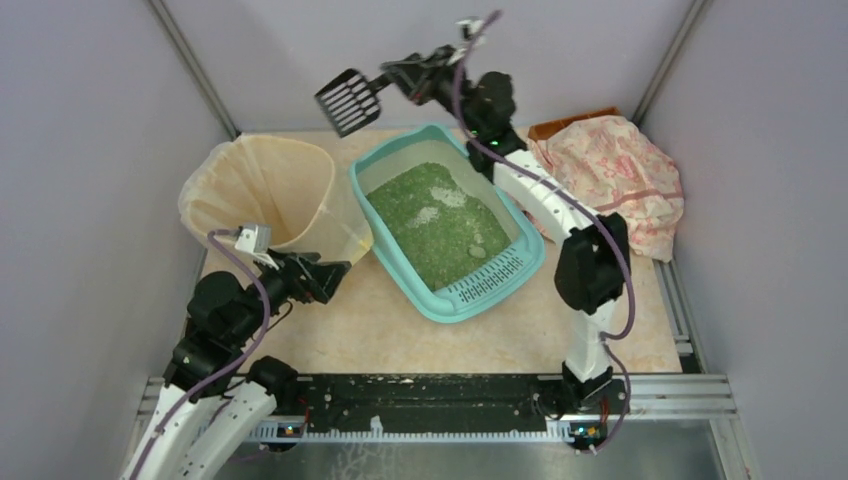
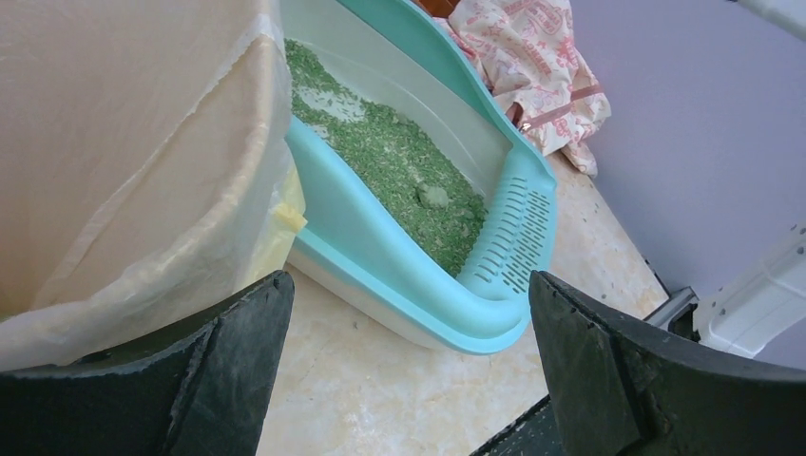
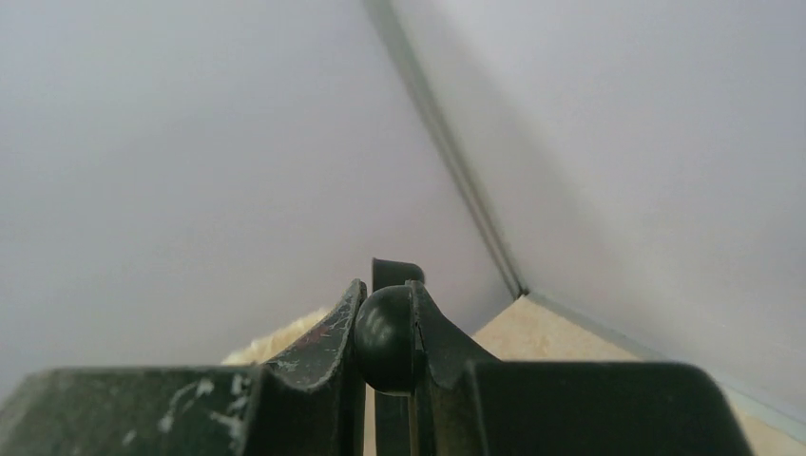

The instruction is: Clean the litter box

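Top external view: the right claw (image 1: 402, 78) is clamped on the handle of a black slotted scoop (image 1: 348, 102), held high past the far-left corner of the litter box (image 1: 440, 300). The left claw (image 1: 333, 273) hangs open beside the bag-lined bin (image 1: 260, 185). The scoop looks empty, while a grey clump (image 1: 477, 251) and pale patches lie in the green granules, so sifting seems unfinished. The box sits mid-worktop (image 1: 360, 335), its long axis running far-left to near-right, grate end pointing near-right.
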You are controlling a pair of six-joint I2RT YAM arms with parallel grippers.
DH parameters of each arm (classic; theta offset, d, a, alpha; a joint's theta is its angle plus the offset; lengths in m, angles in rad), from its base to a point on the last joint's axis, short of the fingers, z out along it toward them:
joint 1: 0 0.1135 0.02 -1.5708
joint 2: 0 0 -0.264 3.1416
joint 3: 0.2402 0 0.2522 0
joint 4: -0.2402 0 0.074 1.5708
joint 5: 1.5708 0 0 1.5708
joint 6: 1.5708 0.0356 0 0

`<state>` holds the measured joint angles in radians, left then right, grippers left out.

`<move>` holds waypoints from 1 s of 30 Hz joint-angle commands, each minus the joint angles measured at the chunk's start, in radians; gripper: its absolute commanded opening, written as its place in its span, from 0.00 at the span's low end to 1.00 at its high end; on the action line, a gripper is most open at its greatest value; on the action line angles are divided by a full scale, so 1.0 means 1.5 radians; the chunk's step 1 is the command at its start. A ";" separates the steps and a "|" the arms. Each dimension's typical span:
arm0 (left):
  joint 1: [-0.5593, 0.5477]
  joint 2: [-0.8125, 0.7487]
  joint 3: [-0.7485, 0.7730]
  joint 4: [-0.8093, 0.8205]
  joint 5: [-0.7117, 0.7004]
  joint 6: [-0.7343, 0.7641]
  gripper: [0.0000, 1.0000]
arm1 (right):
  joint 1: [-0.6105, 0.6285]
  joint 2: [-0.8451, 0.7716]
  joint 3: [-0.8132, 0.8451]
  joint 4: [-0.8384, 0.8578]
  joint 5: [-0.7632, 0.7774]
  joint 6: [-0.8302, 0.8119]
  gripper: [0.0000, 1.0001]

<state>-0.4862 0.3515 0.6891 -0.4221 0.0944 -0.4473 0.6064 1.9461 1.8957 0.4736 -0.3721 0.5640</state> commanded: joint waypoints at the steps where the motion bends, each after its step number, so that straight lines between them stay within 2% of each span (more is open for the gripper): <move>1: 0.001 0.016 0.000 0.046 0.039 -0.009 0.98 | -0.143 -0.090 -0.159 0.334 -0.002 0.357 0.00; 3: 0.002 0.027 0.002 0.069 0.049 -0.006 0.98 | -0.208 -0.115 -0.258 0.417 -0.006 0.430 0.00; 5: 0.001 0.047 0.005 0.100 0.038 0.001 0.99 | -0.262 -0.150 -0.350 0.433 -0.013 0.436 0.00; 10: 0.001 0.152 0.045 0.226 0.058 0.031 0.99 | -0.336 -0.229 -0.492 0.375 -0.066 0.332 0.00; 16: -0.001 0.333 0.149 0.415 0.103 0.061 0.99 | -0.332 -0.268 -0.501 0.161 -0.119 0.099 0.00; 19: 0.000 0.443 0.227 0.462 0.095 0.045 0.98 | -0.325 -0.263 -0.506 0.089 -0.113 0.043 0.00; 22: -0.001 0.500 0.301 0.446 0.080 0.021 0.98 | -0.318 -0.242 -0.515 0.076 -0.124 0.049 0.00; 26: -0.002 0.489 0.322 0.420 0.003 0.009 0.98 | -0.313 -0.213 -0.521 0.085 -0.110 0.075 0.00; 28: -0.002 0.497 0.363 0.417 -0.020 0.013 0.98 | -0.307 -0.220 -0.495 0.011 -0.093 0.046 0.00; 30: -0.002 0.539 0.449 0.388 -0.024 0.033 0.98 | -0.291 -0.232 -0.453 -0.092 -0.067 -0.011 0.00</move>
<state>-0.4866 1.1175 1.1725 0.1558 0.1272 -0.4179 0.1356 1.6249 1.1202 0.5106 -0.5217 0.6701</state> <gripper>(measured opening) 0.987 0.150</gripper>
